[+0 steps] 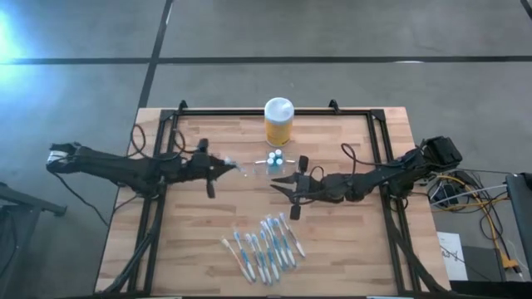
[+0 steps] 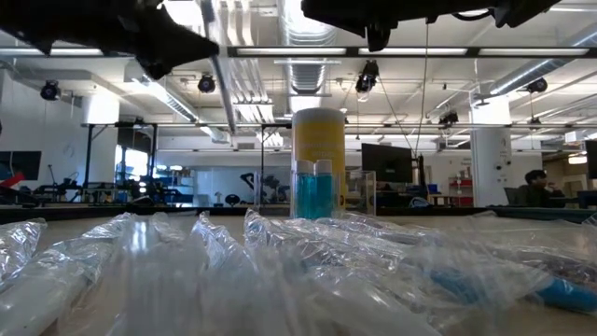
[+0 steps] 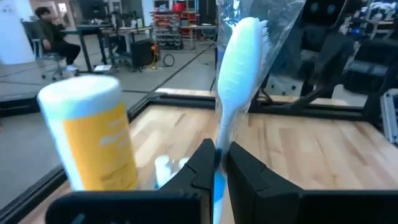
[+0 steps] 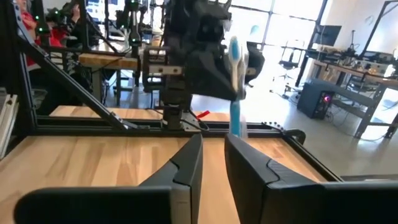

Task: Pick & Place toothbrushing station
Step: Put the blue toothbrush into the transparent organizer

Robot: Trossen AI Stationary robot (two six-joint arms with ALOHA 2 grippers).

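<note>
Your left gripper (image 3: pixel 216 167) is pinched tight on a wrapped toothbrush (image 3: pixel 239 81), high on the handle, holding it up over the table just left of the toothbrushing station (image 1: pixel 275 159). The station sits mid-table, directly in front of the yellow jar (image 1: pixel 278 121); from above only its white-capped contents give it away, and in the low view it reads as a clear holder with blue inside, close against the jar. Your right gripper (image 1: pixel 283 186) hovers just right of the station, empty, fingers only a narrow gap apart. Expect the station to be light, rigid, slick-walled and easy to tip or skate on the wood. If you lift it, take the outer walls low down, squarely, with a gentle squeeze; thin clear plastic may crack. The brush itself is light and stiff, but its film wrapper looks slippery and could slide in the pinch. More wrapped toothbrushes (image 1: pixel 264 245) lie at the near edge, close together.
</note>
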